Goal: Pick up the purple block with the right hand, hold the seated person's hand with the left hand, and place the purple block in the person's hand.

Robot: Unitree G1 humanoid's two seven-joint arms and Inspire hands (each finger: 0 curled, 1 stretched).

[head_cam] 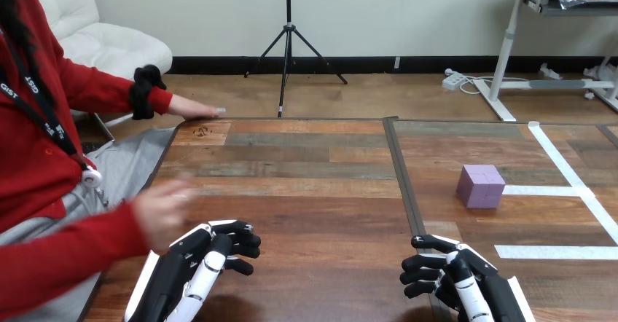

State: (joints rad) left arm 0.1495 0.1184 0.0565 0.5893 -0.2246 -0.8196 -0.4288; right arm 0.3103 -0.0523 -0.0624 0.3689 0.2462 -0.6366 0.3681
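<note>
A purple block (481, 186) stands on the wooden table (313, 183) at the right, with nothing touching it. My right hand (455, 275) hovers near the table's front edge, below and left of the block, its fingers curled and holding nothing. My left hand (204, 260) is at the front left, fingers curled and also holding nothing. The person's near hand (162, 209) is blurred, just above and left of my left hand and apart from it. The person's far hand (193, 108) rests at the table's far left corner.
White tape lines (576, 191) mark the table's right side, beside the block. A dark seam (404, 191) runs down the tabletop's middle. A small dark mark (202, 130) sits near the far left corner.
</note>
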